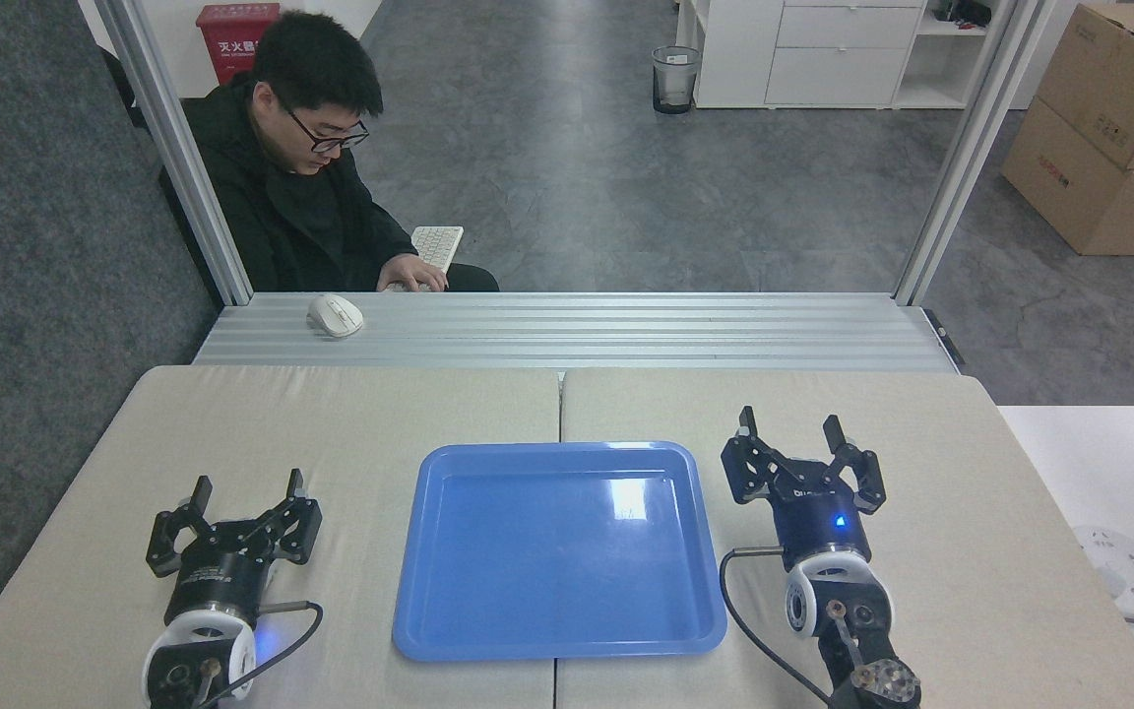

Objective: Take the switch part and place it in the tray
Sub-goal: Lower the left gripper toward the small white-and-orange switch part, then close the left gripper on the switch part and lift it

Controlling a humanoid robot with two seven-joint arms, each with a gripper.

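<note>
even, bright overhead light, sharp focus, white glare patch on tray [631, 497], perhaps slight edge distortion

Glossy plastic tray [559, 630], matt cloth table [350, 414]

Grey tiled floor [577, 177] stretched beyond the beige bench [350, 414]. White drawers [843, 49], a wire bin [675, 79] and cardboard boxes [1108, 128] stood at the back

Both arms run off the bottom edge behind their jaws. The cardboard box [1118, 128], far past the right jaws, is cut by the right edge. The person's [306, 167] legs hide behind the desk [262, 414].
</note>
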